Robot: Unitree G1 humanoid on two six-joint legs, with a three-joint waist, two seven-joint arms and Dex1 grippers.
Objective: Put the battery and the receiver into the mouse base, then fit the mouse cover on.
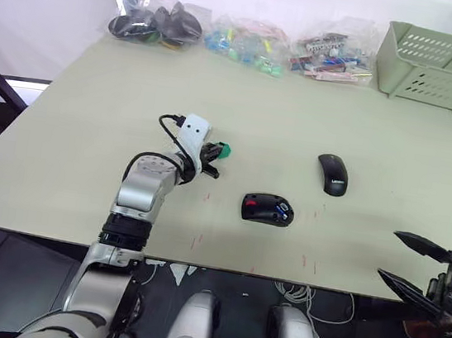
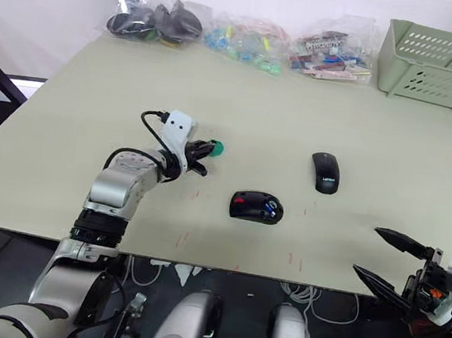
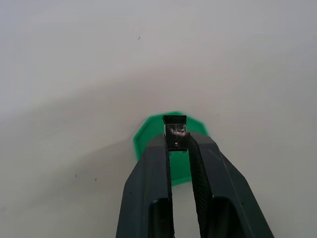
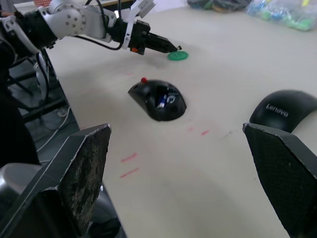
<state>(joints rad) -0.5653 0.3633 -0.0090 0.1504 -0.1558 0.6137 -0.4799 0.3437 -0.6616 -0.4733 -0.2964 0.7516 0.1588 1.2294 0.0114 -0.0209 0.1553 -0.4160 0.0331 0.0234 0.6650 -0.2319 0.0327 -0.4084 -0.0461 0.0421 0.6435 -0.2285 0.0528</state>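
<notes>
With your left tool (image 3: 177,144) pinching the receiver (image 3: 175,132) over the green disc (image 3: 148,141), lift straight off the surface, carry it to the mouse base (image 1: 267,209), and keep it squarely gripped.

The receiver (image 3: 175,132) is held at the tips of the left claw (image 3: 178,144) fingers, most of it pokes out. Green disc (image 3: 163,148) is half covered by them. Right claw (image 1: 414,262) runs off the frame edge. Battery (image 4: 163,100) inside the mouse base (image 4: 157,99) is barely a blue speck.
</notes>
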